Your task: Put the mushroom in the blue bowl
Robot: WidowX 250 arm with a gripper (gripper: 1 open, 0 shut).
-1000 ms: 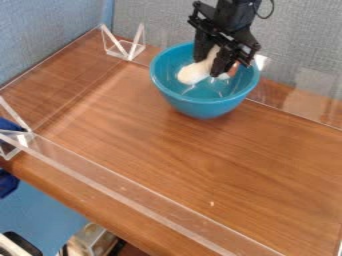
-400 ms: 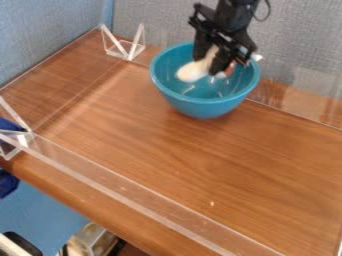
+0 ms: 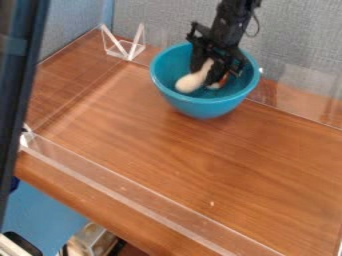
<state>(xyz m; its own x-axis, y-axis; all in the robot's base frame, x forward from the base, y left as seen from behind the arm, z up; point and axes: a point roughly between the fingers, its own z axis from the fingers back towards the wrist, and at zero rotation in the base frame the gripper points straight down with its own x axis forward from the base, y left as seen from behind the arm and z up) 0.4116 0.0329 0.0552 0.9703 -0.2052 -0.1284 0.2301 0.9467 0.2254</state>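
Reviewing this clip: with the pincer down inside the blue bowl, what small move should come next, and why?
Probably open the pincer and let go. It is shut on the mushroom, which already sits low inside the blue bowl, near the bottom and within the rim. Releasing here should leave it in the bowl; lifting first would only carry it back out.

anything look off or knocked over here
Nothing spilled or damaged. The bowl sits upright on the table, and the gripper reaches down into it, shut on the mushroom. One oddity: a dark blurred bar covers the picture's left edge; what it is can't be told.
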